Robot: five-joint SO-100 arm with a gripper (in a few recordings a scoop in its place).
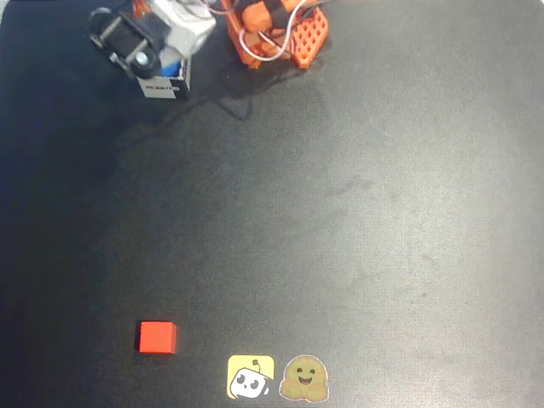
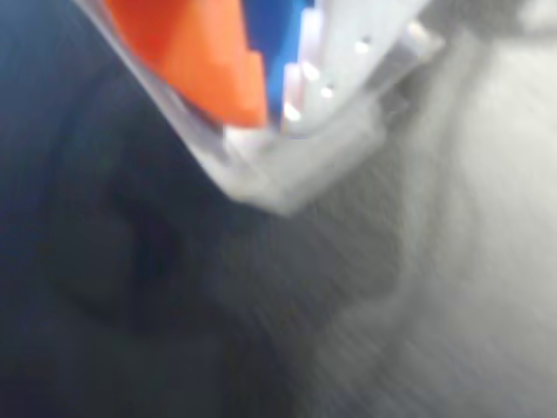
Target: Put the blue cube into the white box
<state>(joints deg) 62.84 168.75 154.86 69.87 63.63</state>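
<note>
we see the pincer at the top left of the overhead view, hanging right over the white box, with the arm's white and black wrist parts covering most of it. a sliver of the blue cube shows just under the wrist, at the box's opening. in the wrist view, blurred, an orange finger lies against the blue cube, with the white box wall just beside them; we cannot tell whether the pincer grips the cube or stands apart from it. the orange arm base sits to the right. far down the dark table, a red cube rests near two stickers.
</note>
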